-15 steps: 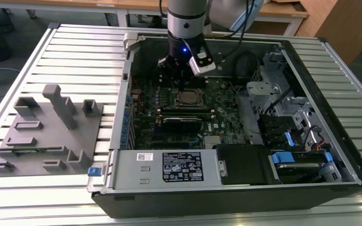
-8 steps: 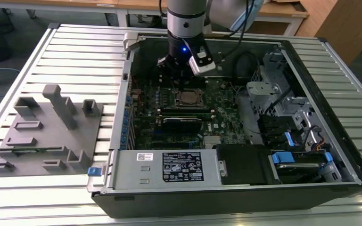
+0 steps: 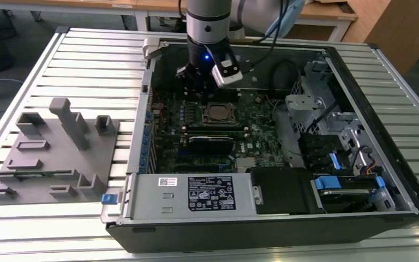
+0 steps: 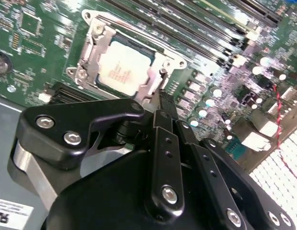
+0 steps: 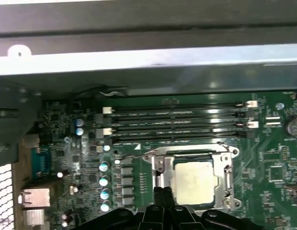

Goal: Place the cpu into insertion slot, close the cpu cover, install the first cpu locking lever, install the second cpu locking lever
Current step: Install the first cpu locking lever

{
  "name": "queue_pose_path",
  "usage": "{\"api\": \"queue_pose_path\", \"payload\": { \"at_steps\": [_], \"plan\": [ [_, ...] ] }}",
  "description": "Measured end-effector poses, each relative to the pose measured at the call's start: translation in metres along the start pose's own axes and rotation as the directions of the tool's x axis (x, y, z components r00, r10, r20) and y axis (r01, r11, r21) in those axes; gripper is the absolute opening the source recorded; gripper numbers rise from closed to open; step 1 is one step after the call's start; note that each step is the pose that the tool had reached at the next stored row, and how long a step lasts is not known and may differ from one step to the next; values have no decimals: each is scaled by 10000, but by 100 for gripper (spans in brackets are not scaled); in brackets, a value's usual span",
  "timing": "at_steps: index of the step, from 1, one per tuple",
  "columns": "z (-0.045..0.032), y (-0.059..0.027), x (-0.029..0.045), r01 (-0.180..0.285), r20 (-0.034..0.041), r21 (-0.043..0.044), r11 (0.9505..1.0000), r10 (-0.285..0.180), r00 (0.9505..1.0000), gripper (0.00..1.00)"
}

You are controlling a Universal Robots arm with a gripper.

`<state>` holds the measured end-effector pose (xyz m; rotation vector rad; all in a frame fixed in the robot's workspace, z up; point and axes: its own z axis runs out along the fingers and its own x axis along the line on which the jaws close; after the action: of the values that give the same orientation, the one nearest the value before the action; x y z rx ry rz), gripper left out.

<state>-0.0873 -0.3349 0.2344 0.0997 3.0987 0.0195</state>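
Count: one arm (image 3: 208, 22), one gripper (image 3: 196, 86), one cpu (image 3: 215, 113), one cover (image 4: 93, 52), one case (image 3: 268, 234), one grey tray (image 3: 20, 164) and more than four long slots (image 5: 177, 120).
Case: open side up, lying on the slatted table (image 3: 85, 60). It holds a green board (image 3: 261, 125) and a silver power supply (image 3: 195, 194).
Cpu: seated in the socket near the middle of the board inside the case, dull silver top facing up. It is seen in both wrist views (image 4: 123, 68) (image 5: 194, 182).
Cover: lying flat around the cpu (image 5: 160, 167), with the chip showing through its square window.
Gripper: inside the case, tips just beside one edge of the cover (image 4: 161, 98) (image 5: 163, 191). I cannot tell whether they touch it.
Jaws: narrow, the two black fingers (image 5: 158, 194) close together, holding nothing.
Tray: outside the case, on the table at the exterior view's left, with one tall upright grey post and several low grey holders on it.
Exterior view: shows the whole case, the tray and the arm reaching down into the case.
First wrist view: shows four of the slots lying parallel just beyond the cover, with the case's metal wall past them.
Second wrist view: shows the gripper's black links and bolts up close, with the cover and cpu beyond the tips.
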Motion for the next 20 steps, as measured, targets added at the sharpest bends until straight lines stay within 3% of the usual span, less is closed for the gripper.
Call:
{"api": "queue_pose_path", "payload": {
  "at_steps": [9, 20],
  "plan": [
    [2, -10, 184, -1, 19, -1, 10000, 1, 10000, 10],
    [-32, -9, 190, -2, 20, -19, 10000, 2, 10000, 10]
  ]
}}
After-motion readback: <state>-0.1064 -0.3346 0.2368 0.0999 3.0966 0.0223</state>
